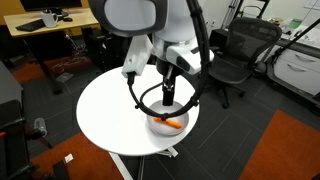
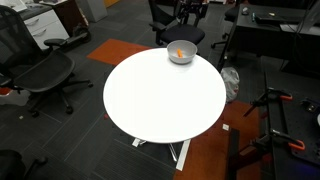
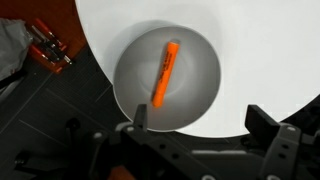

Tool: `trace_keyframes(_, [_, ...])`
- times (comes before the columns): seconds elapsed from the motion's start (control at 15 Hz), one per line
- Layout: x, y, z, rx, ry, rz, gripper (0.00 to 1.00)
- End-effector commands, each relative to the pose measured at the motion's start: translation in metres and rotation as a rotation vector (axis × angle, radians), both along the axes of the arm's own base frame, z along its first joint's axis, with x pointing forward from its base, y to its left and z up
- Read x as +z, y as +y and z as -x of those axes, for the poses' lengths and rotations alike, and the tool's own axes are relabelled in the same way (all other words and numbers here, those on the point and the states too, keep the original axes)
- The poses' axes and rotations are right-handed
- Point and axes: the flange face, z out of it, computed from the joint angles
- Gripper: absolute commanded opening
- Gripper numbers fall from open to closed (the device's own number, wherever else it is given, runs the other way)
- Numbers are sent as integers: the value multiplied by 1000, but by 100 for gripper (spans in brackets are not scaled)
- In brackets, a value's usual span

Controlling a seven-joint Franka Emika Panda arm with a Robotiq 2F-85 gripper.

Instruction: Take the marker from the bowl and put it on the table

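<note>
- Closest to the wrist camera is the tool (image 3: pixel 199 112). Its two dark fingers (image 3: pixel 140 113) stand far apart at the bottom of the view, so we'd call it wide open, with nothing between them.
- Right beyond that is the grey-white bowl (image 3: pixel 197 92), sitting between the spread fingers in this view. We see nothing touching it.
- The orange marker (image 3: pixel 165 73) lies in the bowl, slanted a bit, one end near the far wall and the other near the near wall. It takes up less than the bowl's width.
- The bowl sits on the white tabletop (image 3: pixel 270 50), pretty close to its curved edge.
- Past that edge is dark floor (image 3: pixel 40 110) with an orange-and-black item (image 3: pixel 50 46) lying on it. We can't make out what it is.
- In an exterior view, the white arm (image 1: pixel 160 35) fills the foreground and the tool (image 1: pixel 168 100) hangs just above the bowl (image 1: pixel 157 126). The marker (image 1: pixel 174 124) shows as an orange streak inside, and the tabletop (image 1: pixel 115 115) spreads out beside it.
- Farther back in that view are a black office chair (image 1: pixel 235 55) and a wooden desk (image 1: pixel 50 22).
- From across the room in an exterior view, most of the round tabletop (image 2: pixel 160 100) is bare. The bowl (image 2: pixel 189 57) is at its far edge with the marker (image 2: pixel 180 54) in it.
</note>
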Motion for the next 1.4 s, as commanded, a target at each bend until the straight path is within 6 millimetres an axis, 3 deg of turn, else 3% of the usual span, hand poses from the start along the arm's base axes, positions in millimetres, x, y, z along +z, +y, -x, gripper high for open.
trace_keyframes(0.0, [-23, -11, -14, -57, 59, 0, 100])
trace_keyframes(0.47, [-67, -15, -29, -109, 133, 6, 100])
trace_keyframes(1.07, [-121, -18, -32, -87, 179, 31, 100])
trace_keyframes(1.33, [-136, -14, -39, -52, 182, 61, 100])
